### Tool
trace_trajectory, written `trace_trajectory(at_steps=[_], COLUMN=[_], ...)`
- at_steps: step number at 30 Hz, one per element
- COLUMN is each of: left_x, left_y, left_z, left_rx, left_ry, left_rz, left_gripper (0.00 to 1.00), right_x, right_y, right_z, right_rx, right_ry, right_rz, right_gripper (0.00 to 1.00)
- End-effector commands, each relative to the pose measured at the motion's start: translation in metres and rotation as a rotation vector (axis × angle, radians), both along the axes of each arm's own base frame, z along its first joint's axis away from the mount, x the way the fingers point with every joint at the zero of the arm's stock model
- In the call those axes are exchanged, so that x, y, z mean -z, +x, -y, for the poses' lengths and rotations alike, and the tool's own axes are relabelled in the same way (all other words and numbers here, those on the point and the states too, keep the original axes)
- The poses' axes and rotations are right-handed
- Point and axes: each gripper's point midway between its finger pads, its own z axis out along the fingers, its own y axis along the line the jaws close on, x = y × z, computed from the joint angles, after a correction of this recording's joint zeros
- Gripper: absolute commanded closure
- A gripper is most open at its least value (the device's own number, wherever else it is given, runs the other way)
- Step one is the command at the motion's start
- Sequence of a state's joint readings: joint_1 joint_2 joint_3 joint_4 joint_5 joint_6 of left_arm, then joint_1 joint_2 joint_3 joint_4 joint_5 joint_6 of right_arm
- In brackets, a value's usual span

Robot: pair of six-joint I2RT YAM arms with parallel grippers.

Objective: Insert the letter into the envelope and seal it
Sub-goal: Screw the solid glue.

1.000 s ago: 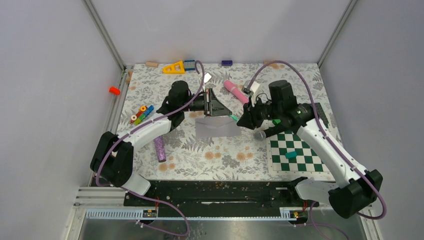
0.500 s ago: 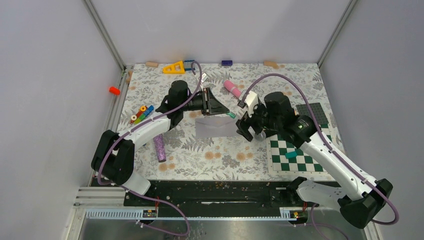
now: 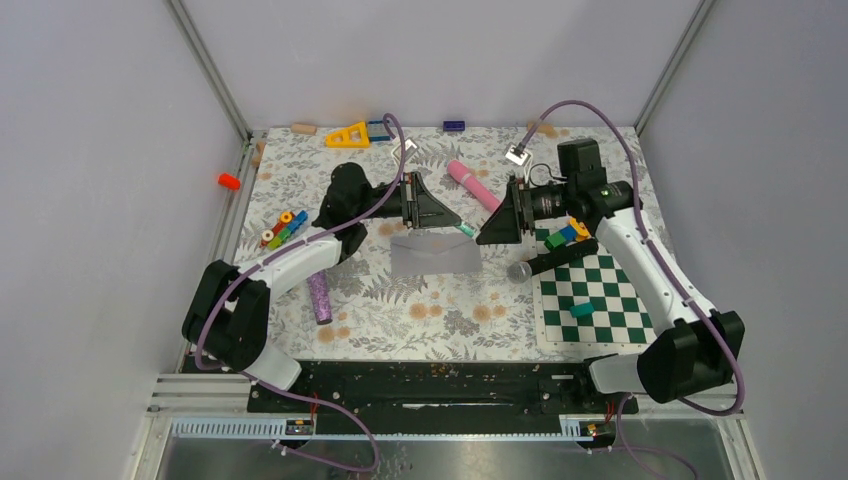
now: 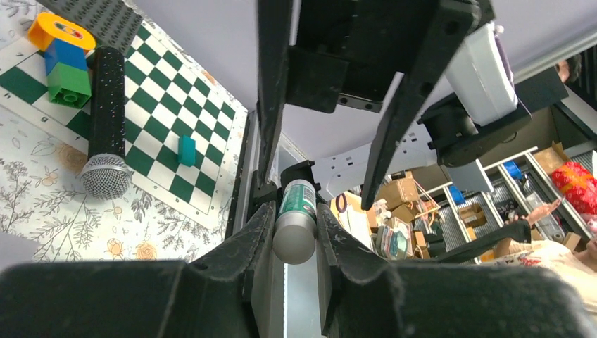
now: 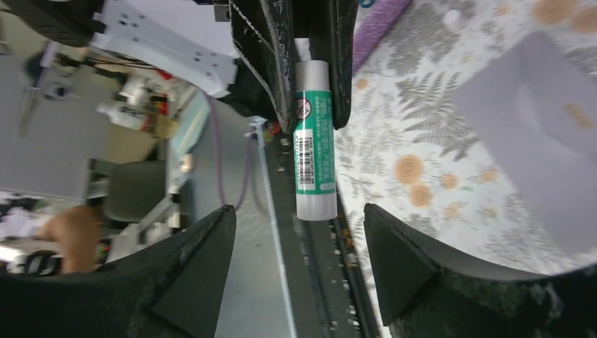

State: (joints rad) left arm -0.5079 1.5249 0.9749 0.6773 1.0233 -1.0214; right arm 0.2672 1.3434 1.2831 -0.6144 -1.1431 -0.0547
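The pale grey envelope [image 3: 435, 255] lies flat mid-table and shows at the right of the right wrist view [image 5: 542, 134]. My left gripper [image 3: 455, 222] hovers high above its far edge, shut on a green-and-white glue stick [image 3: 466, 231] that points right. The left wrist view shows the stick [image 4: 296, 218] pinched between the left gripper's [image 4: 294, 211] fingers. Facing it from the right is my right gripper [image 3: 482, 236], open. In its own view the right gripper [image 5: 299, 210] has its fingers spread either side of the stick's [image 5: 313, 141] free end without touching. The letter is hidden or out of view.
A microphone [image 3: 518, 270] lies at the edge of the green-and-white checkerboard mat [image 3: 595, 305], which carries a teal block [image 3: 582, 310] and stacked bricks [image 3: 563, 237]. A pink tube [image 3: 470, 180] lies behind. A purple cylinder [image 3: 320, 297] and coloured blocks [image 3: 283, 228] sit at left.
My right gripper has let go and opened. Its arm rose a little and turned, and now faces the glue stick. The left arm has barely moved.
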Motion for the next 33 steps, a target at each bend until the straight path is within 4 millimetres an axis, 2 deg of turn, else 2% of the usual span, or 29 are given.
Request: trace_trajectory(at_steps=[1,6,12,14,18,25,29,33], left_x=[-0.035,-0.037,-0.037,-0.037,-0.036,-0.014,0.003,0.012], left_y=[-0.023,-0.026,-0.025,-0.025,-0.022,-0.001,0.011,0.017], left_z=[-0.006,-0.006,-0.005,-0.005,-0.004,0.000,0.001,0.002], left_rx=[0.067,0.078,0.072,0.071,0.062,-0.022,-0.082,-0.107], left_ry=[-0.085,-0.093,-0.097,-0.096,-0.090,0.004,0.067,0.090], left_rz=[0.147,0.153,0.146,0.143,0.128,0.037,-0.019,-0.052], left_gripper=[0.97,0.98,0.99,0.99,0.99,0.99,0.99,0.98], right_x=[-0.026,-0.025,-0.019,-0.019,-0.020,-0.013,0.002,0.019], right_y=[-0.021,-0.020,-0.019,-0.018,-0.017,-0.010,-0.005,0.005], right_z=[-0.007,-0.009,-0.010,-0.011,-0.011,-0.008,0.001,0.008], right_rx=[-0.104,-0.118,-0.117,-0.116,-0.111,-0.044,0.025,0.107], right_ry=[0.151,0.188,0.191,0.194,0.202,0.128,-0.011,-0.150], right_rz=[-0.145,-0.168,-0.182,-0.185,-0.189,-0.073,0.031,0.160], right_gripper=[0.27,0.34,0.48,0.54,0.73,0.75,0.75,0.75])
